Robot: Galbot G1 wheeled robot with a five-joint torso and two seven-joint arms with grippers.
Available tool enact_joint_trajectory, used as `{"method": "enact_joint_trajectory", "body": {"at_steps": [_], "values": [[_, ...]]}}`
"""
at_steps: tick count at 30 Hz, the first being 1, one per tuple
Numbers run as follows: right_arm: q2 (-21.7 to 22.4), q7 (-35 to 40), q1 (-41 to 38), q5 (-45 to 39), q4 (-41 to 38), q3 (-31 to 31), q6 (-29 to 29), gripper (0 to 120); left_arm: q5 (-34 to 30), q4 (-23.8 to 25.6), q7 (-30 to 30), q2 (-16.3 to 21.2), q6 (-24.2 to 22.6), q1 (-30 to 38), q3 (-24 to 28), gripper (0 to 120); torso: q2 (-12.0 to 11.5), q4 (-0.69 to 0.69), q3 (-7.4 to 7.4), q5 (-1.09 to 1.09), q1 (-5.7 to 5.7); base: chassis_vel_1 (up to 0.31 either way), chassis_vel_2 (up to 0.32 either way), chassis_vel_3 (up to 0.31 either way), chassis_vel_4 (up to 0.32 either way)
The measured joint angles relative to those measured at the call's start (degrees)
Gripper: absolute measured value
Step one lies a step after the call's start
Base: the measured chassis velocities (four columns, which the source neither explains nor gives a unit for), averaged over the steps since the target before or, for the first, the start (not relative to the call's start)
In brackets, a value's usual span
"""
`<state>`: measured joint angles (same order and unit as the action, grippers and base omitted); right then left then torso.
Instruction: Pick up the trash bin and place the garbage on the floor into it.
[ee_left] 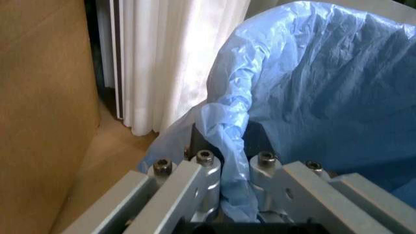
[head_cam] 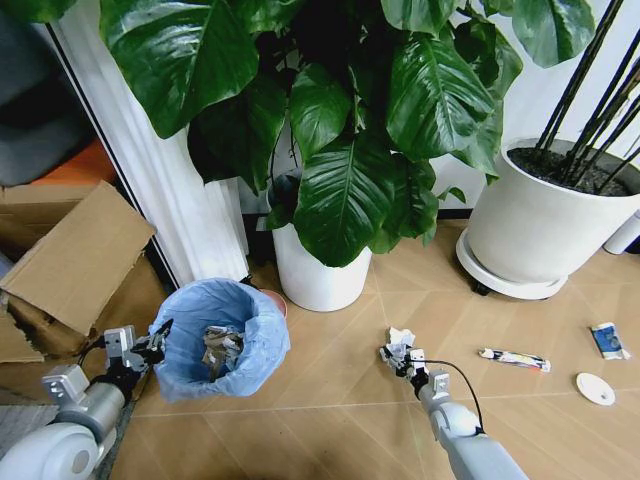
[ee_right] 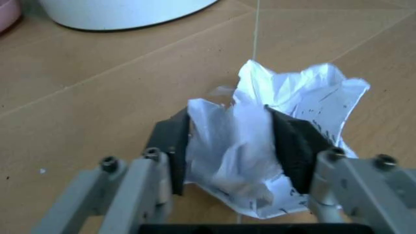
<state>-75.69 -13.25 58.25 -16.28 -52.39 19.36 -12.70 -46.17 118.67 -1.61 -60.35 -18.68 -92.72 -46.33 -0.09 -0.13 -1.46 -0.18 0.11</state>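
Head view: the left gripper (head_cam: 158,340) pinches the trash bin (head_cam: 222,338) rim on the floor (head_cam: 340,400); keep it steady. Right wrist view: the right gripper (ee_right: 231,146) is closing on a paper wad (ee_right: 286,117); lift without crushing further.

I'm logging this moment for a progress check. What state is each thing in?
trash bin: upright, bag-lined, litter inside.
left end effector: shut on the bin's rim.
right end effector: closing on a crumpled paper wad.
flat tube, white disc, blue-white packet: lying on the floor.
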Motion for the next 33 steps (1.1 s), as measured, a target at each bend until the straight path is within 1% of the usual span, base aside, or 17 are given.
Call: {"method": "enact_joint_trajectory", "body": {"at_steps": [3,4,5,6,7,8,10,11,19,22,25,27,28,29,31,32,33], "values": [[0.0,0.0,-0.2,-0.2,0.1,-0.3,0.0,30,0.0,-0.1,0.0,0.1,0.0,0.1,0.0,0,0.0,0.0,0.0,0.0,0.0,0.0,0.0,0.0,0.0],[0.0,0.0,-0.2,-0.2,0.1,-0.3,0.0,30,0.0,-0.1,0.0,0.1,0.0,0.1,0.0,0,0.0,0.0,0.0,0.0,0.0,0.0,0.0,0.0,0.0],[0.0,0.0,-0.2,-0.3,0.1,-0.3,0.0,23,0.0,-0.2,0.0,0.1,0.0,0.1,0.0,0,0.0,0.0,0.0,0.0,0.0,0.0,0.0,0.0,0.0],[0.1,0.0,-0.2,-0.4,0.1,-0.3,0.1,20,0.0,-0.2,0.0,0.1,0.0,0.1,0.0,0,0.0,0.0,0.0,0.0,0.0,0.0,0.0,0.0,0.0],[0.1,0.0,-0.2,-0.4,0.1,-0.4,0.1,15,0.0,-0.2,0.0,0.2,0.0,0.2,0.0,0,0.0,0.0,0.0,0.0,0.0,0.0,0.0,0.0,0.0],[0.1,0.0,-0.2,-0.4,0.1,-0.4,0.1,15,0.0,-0.2,0.0,0.2,0.0,0.2,0.0,0,0.0,0.0,0.0,0.0,0.0,0.0,0.0,0.0,0.0],[0.1,0.0,-0.1,-0.5,0.0,-0.3,0.1,7,-0.2,-0.2,0.0,0.4,0.0,0.3,0.1,0,0.0,0.0,0.0,0.0,0.0,0.0,0.0,0.0,0.0],[0.2,0.0,0.1,-0.6,-0.1,-0.3,0.2,0,-0.3,-0.2,0.1,0.5,0.0,0.3,0.1,0,0.0,0.0,0.0,0.0,0.0,0.0,0.0,0.0,0.0],[1.3,0.0,1.8,-2.2,-2.5,0.0,0.6,0,-0.4,-0.3,0.2,1.1,-0.1,0.4,0.5,0,0.0,0.0,0.0,0.0,0.0,0.0,0.0,0.0,0.0],[2.8,-0.2,3.8,-3.7,-5.5,0.1,0.9,0,-0.8,-0.6,0.2,1.8,-0.1,0.2,0.8,0,0.0,0.0,0.0,0.01,0.0,0.0,0.0,0.0,0.0],[7.3,-1.2,7.7,-7.2,-13.6,-0.1,1.2,0,-1.2,-1.6,0.2,3.2,0.2,0.0,1.5,0,0.0,0.0,0.0,0.05,0.0,0.0,0.0,0.0,0.0],[13.3,-2.7,11.1,-11.2,-22.1,-0.3,1.5,0,-1.6,-2.4,0.3,4.4,0.3,0.1,2.4,0,0.0,0.0,0.01,-0.03,0.0,0.0,0.0,0.0,0.0],[13.3,-2.7,11.1,-11.2,-22.1,-0.3,1.5,0,-1.6,-2.4,0.3,4.4,0.3,0.1,2.4,0,0.0,0.0,0.01,-0.03,0.0,0.0,0.0,0.0,0.0],[16.1,-3.7,12.6,-13.1,-26.0,-0.3,1.6,0,-1.8,-2.7,0.4,4.9,0.3,0.2,2.8,0,0.0,-0.01,0.01,-0.05,0.0,0.0,0.0,0.0,0.0],[20.8,-5.7,14.8,-16.6,-33.0,-0.8,1.8,0,-1.9,-3.1,0.6,5.8,0.3,0.2,3.4,0,0.0,-0.04,0.01,-0.01,0.0,0.0,0.0,0.0,0.0],[20.8,-5.7,14.8,-16.6,-33.0,-0.8,1.8,0,-1.9,-3.1,0.6,5.8,0.3,0.2,3.4,0,0.0,-0.04,0.01,-0.01,0.0,0.0,0.0,0.0,0.0],[22.8,-6.7,15.2,-18.2,-35.9,-1.4,1.8,0,-2.0,-3.2,0.6,6.1,0.3,-0.1,3.4,0,0.0,-0.04,0.01,0.01,0.0,0.0,0.0,0.0,0.0]]}}
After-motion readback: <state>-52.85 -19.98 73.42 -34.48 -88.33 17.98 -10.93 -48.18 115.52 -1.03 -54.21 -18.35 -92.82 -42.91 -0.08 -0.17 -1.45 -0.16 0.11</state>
